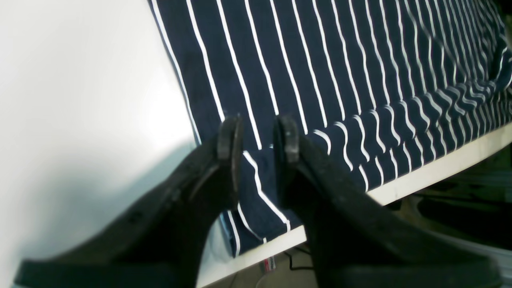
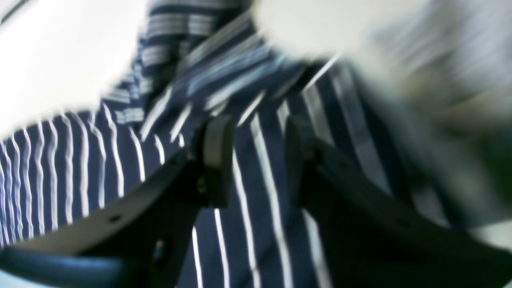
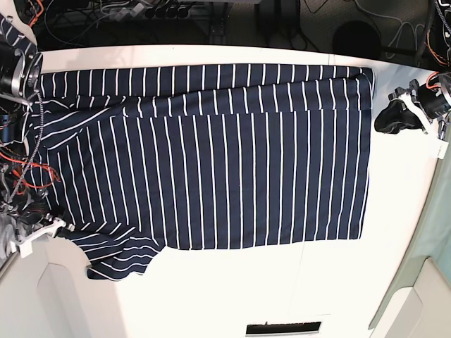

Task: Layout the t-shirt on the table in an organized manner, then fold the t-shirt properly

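The navy t-shirt (image 3: pixel 232 162) with thin white stripes lies spread across the white table (image 3: pixel 282 289), its far part folded over into a band. One sleeve (image 3: pixel 120 257) sticks out at the near left. My left gripper (image 3: pixel 387 120) sits just off the shirt's right edge. In the left wrist view it (image 1: pixel 258 132) is open above a shirt corner (image 1: pixel 320 60) at the table's edge (image 1: pixel 440 168), with nothing between the fingers. My right gripper (image 2: pixel 258 136) is open too, close over rumpled striped fabric (image 2: pixel 80 172). That view is blurred.
Cables and dark gear (image 3: pixel 141 10) crowd the space behind the table. The right arm's body and wiring (image 3: pixel 17 176) stand over the shirt's left end. A dark slot (image 3: pixel 283 328) sits at the near edge. A blurred grey mass (image 2: pixel 440 60) lies beside the fabric.
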